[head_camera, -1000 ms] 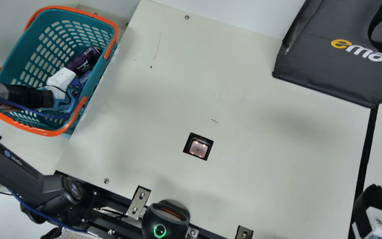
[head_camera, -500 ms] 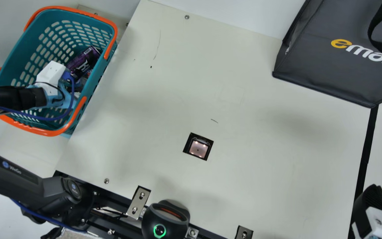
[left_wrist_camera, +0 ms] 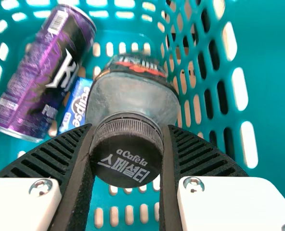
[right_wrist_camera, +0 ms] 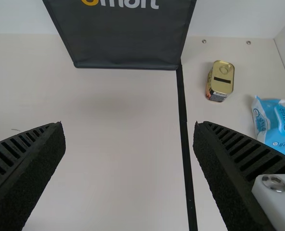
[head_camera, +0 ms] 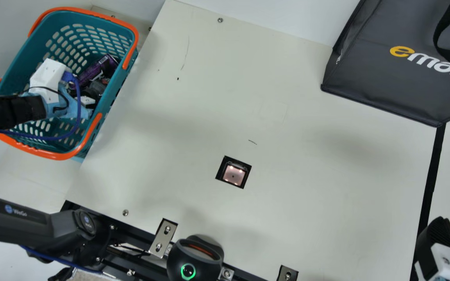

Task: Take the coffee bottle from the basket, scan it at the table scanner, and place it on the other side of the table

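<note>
My left gripper is inside the teal basket in the main view. In the left wrist view, the left gripper is shut on the black cap of the coffee bottle, one ribbed finger against each side. The bottle's clear body extends beyond the fingers, over the basket floor. My right gripper stands at the main view's lower right, by the black line. In the right wrist view, the right gripper is open, with nothing between its fingers. The table scanner is lit in its square opening.
A purple can and a blue pack lie beside the bottle in the basket. A dark bag stands at the table's far right. Across the black line are a gold-topped tin and a blue-white packet.
My left gripper has shifted up and to the left in the main view, staying within the basket, and its arm has drawn back leftward. The right gripper has kept still.
</note>
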